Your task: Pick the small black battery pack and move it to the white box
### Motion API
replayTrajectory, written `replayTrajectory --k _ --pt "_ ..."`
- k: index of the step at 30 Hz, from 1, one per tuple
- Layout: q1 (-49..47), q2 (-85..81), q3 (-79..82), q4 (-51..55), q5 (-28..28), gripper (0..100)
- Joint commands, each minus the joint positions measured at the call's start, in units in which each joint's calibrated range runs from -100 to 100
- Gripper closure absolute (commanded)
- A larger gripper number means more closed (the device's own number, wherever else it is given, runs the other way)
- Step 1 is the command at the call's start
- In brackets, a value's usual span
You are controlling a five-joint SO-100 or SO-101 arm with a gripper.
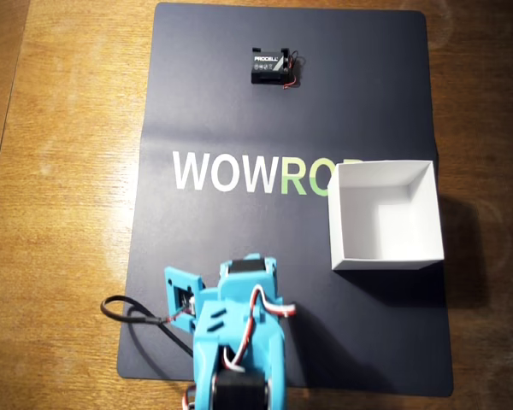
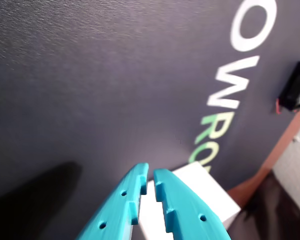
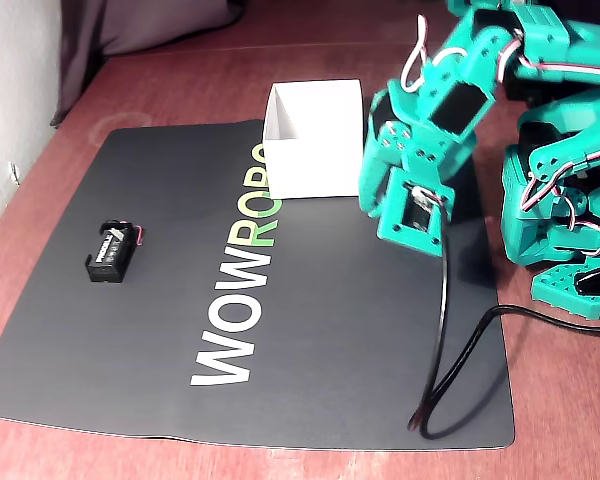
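Battery pack (image 1: 268, 67) sits far across the mat (image 1: 205, 102), untouched. My claw (image 2: 149, 176) hovers nearly closed, empty, beside the white box (image 1: 385, 218).

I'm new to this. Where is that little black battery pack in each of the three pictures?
Overhead view: the small black battery pack lies near the mat's top edge, above the lettering.
Wrist view: blurred, at the right edge, upper part.
Fixed view: on the mat's left side.
Shared landmark: the WOWROBO lettering.

one battery pack (image 1: 268, 67), one white box (image 1: 385, 256), one dark mat (image 1: 205, 102), one arm (image 1: 235, 342)
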Motion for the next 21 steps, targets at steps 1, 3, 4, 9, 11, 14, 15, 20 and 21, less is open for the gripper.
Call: replayTrajectory --k 1,3,4,9,11,14,15,20,21 --pt "0.49 8.9 -13.09 -0.01 0.08 99" --pt "0.49 13.55 -18.62 -0.01 -0.14 99" --pt "0.49 15.92 -21.16 -0.1 0.13 99" --pt "0.61 27.4 -34.04 -0.01 0.19 99" --pt "0.61 31.7 -38.94 -0.27 0.19 99" --pt "1.9 38.19 -45.92 -0.62 0.19 99" --pt "2.49 40.29 -48.28 -0.62 0.19 99" --pt "5.54 49.24 -58.35 -0.71 0.19 95" --pt "6.01 50.81 -60.16 -0.71 0.13 92"
